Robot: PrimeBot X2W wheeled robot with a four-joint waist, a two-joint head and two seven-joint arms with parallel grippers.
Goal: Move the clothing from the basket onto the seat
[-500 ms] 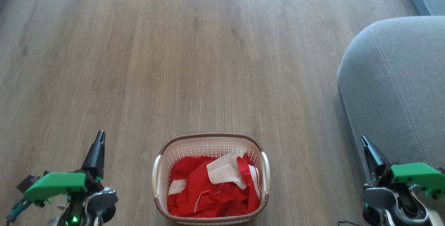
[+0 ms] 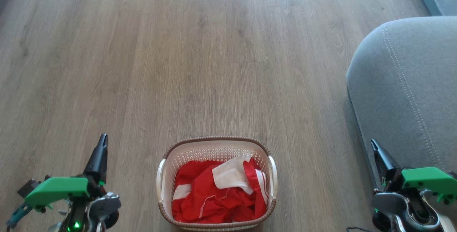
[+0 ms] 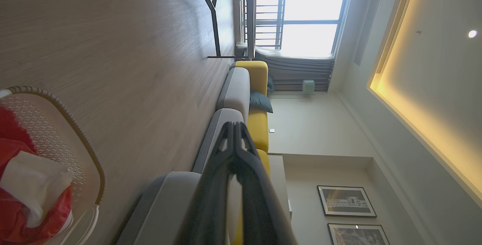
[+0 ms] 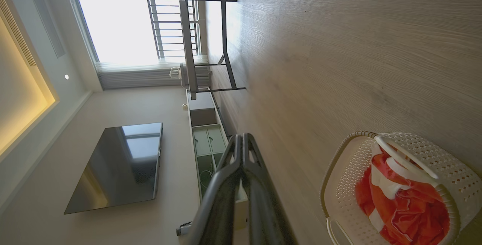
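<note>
The left end effector [image 2: 103, 139] hangs over the wooden floor [image 2: 178, 64], fingers pressed together, holding nothing. At centre, the basket [image 2: 214, 139] stands on the floor, with the clothing [image 2: 214, 198] bunched inside it. The right end effector [image 2: 373, 142], likewise pressed together and empty, hangs beside the seat [image 2: 410, 92], which stands apart from the basket.

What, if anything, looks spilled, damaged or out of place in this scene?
Nothing stands out. The basket stands upright on the floor, and the red clothing lies crumpled but wholly inside it, none hanging over the rim.
</note>
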